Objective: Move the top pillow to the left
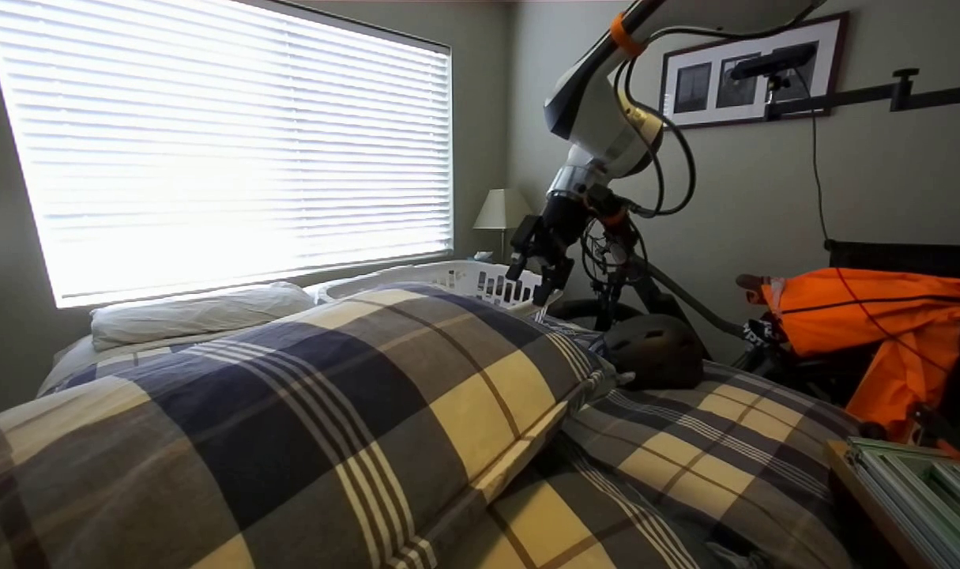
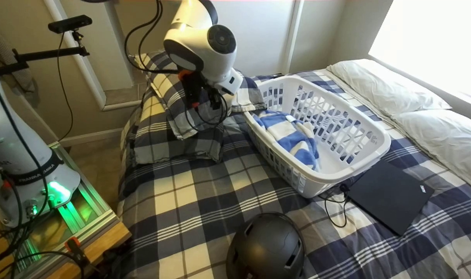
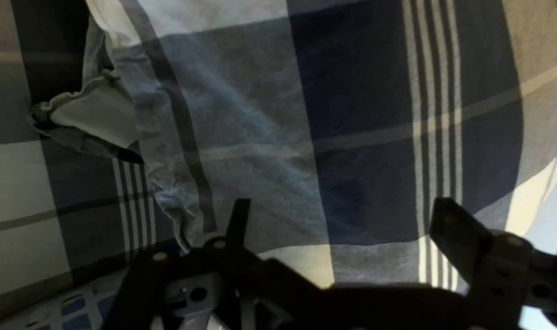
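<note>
Near my fingers [image 3: 238, 222] I see a basket [image 2: 336, 174], a cloth [image 2: 289, 133] inside it. Beyond it from me lie a laptop [image 2: 390, 197] and white pillows [image 2: 386, 87]. A helmet [image 2: 266, 248] rests well apart from my fingers.

Top pillow [image 1: 329, 411] — plump, navy-cream plaid, atop matching pillow [image 2: 173, 147]

top pillow [image 1: 306, 403] in navy-and-cream plaid

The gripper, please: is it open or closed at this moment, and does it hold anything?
Gripper: open, jaws well apart, holding nothing; the top pillow is not gripped.
</note>
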Controlling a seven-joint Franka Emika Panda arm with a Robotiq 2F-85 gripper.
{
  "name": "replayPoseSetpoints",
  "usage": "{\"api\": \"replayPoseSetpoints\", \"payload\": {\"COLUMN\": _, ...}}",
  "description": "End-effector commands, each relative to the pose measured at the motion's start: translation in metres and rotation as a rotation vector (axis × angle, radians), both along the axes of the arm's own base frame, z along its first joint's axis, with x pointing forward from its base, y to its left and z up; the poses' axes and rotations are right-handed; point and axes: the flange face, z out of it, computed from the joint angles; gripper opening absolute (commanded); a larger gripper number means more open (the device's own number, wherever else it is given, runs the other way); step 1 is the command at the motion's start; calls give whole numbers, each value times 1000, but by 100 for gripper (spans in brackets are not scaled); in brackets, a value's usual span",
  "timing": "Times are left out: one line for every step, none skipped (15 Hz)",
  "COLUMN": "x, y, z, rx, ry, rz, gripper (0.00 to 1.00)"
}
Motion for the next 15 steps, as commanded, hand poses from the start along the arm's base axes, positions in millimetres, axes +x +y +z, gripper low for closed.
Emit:
{"api": "replayPoseSetpoints", "payload": {"x": 39, "y": -15, "z": -5, "rx": -26, "ry": -30, "rz": -5, "gripper": 100}}
{"api": "replayPoseSetpoints", "payload": {"x": 47, "y": -15, "z": -4, "rx": -25, "ry": -50, "rz": 7, "gripper": 100}}
{"api": "replayPoseSetpoints", "payload": {"x": 55, "y": -14, "z": -2, "rx": -23, "ry": -80, "rz": 20, "gripper": 100}}
{"api": "replayPoseSetpoints", "payload": {"x": 61, "y": -14, "z": 0, "rx": -11, "ry": -95, "rz": 24, "gripper": 100}}
{"api": "replayPoseSetpoints", "payload": {"x": 68, "y": -13, "z": 2, "rx": 0, "ry": -111, "rz": 27, "gripper": 100}}
{"api": "replayPoseSetpoints", "payload": {"x": 73, "y": -12, "z": 2, "rx": 11, "ry": -123, "rz": 26, "gripper": 100}}
{"api": "replayPoseSetpoints", "payload": {"x": 78, "y": -11, "z": 2, "rx": 16, "ry": -131, "rz": 25, "gripper": 100}}
{"api": "replayPoseSetpoints", "payload": {"x": 82, "y": -9, "z": 1, "rx": 25, "ry": -138, "rz": 21, "gripper": 100}}
{"api": "replayPoseSetpoints", "payload": {"x": 87, "y": -6, "z": -1, "rx": 33, "ry": -151, "rz": 24, "gripper": 100}}
{"api": "replayPoseSetpoints", "payload": {"x": 90, "y": -2, "z": -1, "rx": 30, "ry": -146, "rz": 31, "gripper": 100}}
{"api": "replayPoseSetpoints", "payload": {"x": 78, "y": -1, "z": 2, "rx": 12, "ry": -117, "rz": 34, "gripper": 100}}
{"api": "replayPoseSetpoints", "payload": {"x": 80, "y": 1, "z": 0, "rx": 14, "ry": -115, "rz": 39, "gripper": 100}}
{"api": "replayPoseSetpoints", "payload": {"x": 80, "y": 1, "z": -1, "rx": 15, "ry": -114, "rz": 41, "gripper": 100}}
{"api": "replayPoseSetpoints", "payload": {"x": 80, "y": 1, "z": -1, "rx": 15, "ry": -114, "rz": 40, "gripper": 100}}
{"api": "replayPoseSetpoints", "payload": {"x": 80, "y": 1, "z": -1, "rx": 15, "ry": -114, "rz": 39, "gripper": 100}}
